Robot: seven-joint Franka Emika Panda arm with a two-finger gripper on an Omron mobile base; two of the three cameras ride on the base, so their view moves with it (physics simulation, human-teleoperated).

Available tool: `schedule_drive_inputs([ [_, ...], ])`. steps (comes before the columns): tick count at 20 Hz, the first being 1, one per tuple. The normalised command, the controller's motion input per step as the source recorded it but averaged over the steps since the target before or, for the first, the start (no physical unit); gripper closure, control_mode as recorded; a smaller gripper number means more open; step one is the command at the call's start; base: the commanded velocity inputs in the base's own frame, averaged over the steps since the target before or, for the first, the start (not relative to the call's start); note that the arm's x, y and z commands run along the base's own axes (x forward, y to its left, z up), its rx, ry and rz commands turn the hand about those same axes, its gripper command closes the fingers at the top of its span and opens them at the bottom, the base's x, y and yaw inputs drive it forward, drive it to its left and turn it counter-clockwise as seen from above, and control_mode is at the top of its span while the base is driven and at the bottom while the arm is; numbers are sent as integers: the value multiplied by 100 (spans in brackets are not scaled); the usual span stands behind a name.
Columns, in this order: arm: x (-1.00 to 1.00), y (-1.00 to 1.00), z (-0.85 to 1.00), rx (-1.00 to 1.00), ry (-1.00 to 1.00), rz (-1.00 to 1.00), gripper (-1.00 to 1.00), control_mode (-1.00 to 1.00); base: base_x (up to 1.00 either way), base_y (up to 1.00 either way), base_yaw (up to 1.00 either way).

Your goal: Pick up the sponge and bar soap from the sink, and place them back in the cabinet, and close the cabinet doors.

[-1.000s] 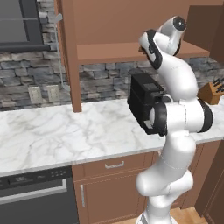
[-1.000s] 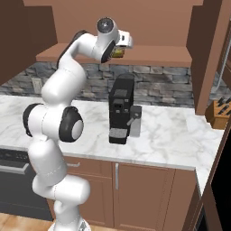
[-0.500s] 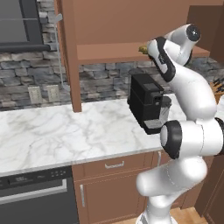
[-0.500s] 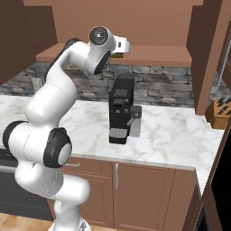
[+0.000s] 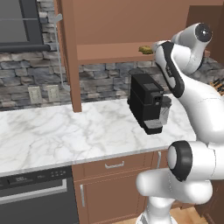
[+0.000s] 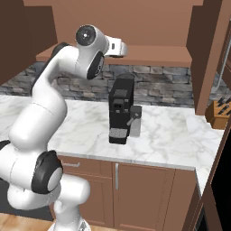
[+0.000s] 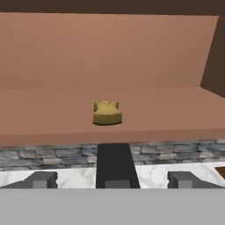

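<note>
The sponge (image 7: 107,113) lay flat on the cabinet (image 7: 110,66) floor, apparently just delivered; the gripper (image 7: 112,180) hung nearby, fingers apart and empty.

One sponge (image 7: 107,113), one coffee machine (image 5: 147,102), one knife block (image 6: 218,113) — two wall outlets (image 5: 43,93).

Matt wood, polished stone: the finishes in front of you.
You see the cabinet (image 7: 132,52) in smooth, matt brown wood, and the sponge (image 7: 107,112) on its shelf looks yellow, soft-edged and dull. The surface (image 5: 65,131) is glossy white marble with grey veins, the backsplash (image 5: 105,78) rough grey stone. The coffee machine (image 5: 146,103) looks like matt black plastic.
</note>
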Motion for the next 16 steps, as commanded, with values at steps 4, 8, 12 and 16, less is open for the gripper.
schedule_drive_inputs([
  [4,-89,0,0,0,5,-1,-100,-100,0,0,0],
  [8,-84,0,0,0,6,0,-100,-100,0,0,0],
  [12,-82,0,0,0,3,0,-100,-100,0,0,0],
  [16,-72,0,0,0,4,0,-100,-100,0,0,0],
])
